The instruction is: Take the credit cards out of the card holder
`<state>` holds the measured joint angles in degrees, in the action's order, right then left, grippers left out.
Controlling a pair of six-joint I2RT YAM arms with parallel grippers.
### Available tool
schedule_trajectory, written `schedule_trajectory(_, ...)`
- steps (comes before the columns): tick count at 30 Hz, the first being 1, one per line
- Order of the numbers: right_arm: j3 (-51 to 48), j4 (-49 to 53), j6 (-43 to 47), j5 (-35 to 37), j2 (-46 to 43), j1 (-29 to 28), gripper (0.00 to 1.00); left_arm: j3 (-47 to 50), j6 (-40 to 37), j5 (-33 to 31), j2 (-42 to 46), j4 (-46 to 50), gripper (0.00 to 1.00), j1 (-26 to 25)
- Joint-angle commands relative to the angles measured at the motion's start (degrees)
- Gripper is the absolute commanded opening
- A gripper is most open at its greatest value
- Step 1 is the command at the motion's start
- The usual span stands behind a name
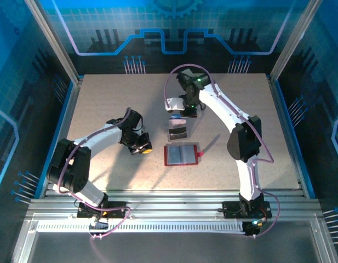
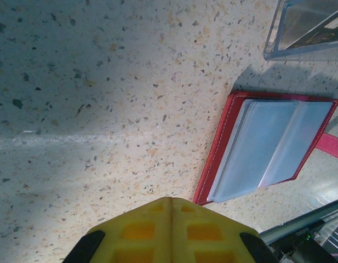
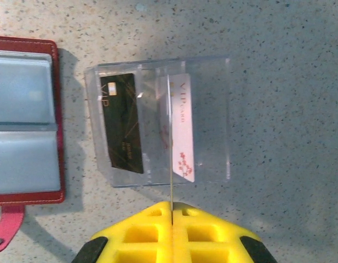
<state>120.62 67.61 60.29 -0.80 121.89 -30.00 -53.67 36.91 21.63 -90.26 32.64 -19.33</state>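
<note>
Lettering first: both cards in the clear tray (image 3: pixel 212 68) read "VIP", gold on the black card (image 3: pixel 122 123) and reddish on the white card (image 3: pixel 184 129); you can't read the smaller print. Your right gripper (image 3: pixel 171 211) is clamped on a thin card (image 3: pixel 170 137), seen edge-on above the tray. Your left gripper (image 2: pixel 171 204) is closed on nothing, over bare bench (image 2: pixel 103 109). The holder (image 3: pixel 26 120) lies open just beside the tray, grey pockets up.
</note>
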Motion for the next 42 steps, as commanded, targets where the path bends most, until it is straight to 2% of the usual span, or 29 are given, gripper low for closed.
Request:
schedule_trajectory(1,4.8,2.8,1.4,0.8,2.9,-0.6,0.00,1.4,-1.1,-0.1,1.6,0.9,0.05,0.3)
schedule_trajectory(7,10.4,3.8,1.9,1.4,7.3,-0.8,0.00,2.1,-1.0,0.0,1.9,0.7,0.05,0.5)
schedule_trajectory(28,19.8,9.2,3.0,2.3,18.7,-0.8,0.00,3.2,-0.9,0.0,2.8,1.1,0.04,0.6)
schedule_trajectory(42,20.7,13.8,1.6,3.3,20.0,-0.3,0.00,2.9,-1.4,-0.1,3.2,2.6,0.03,0.5)
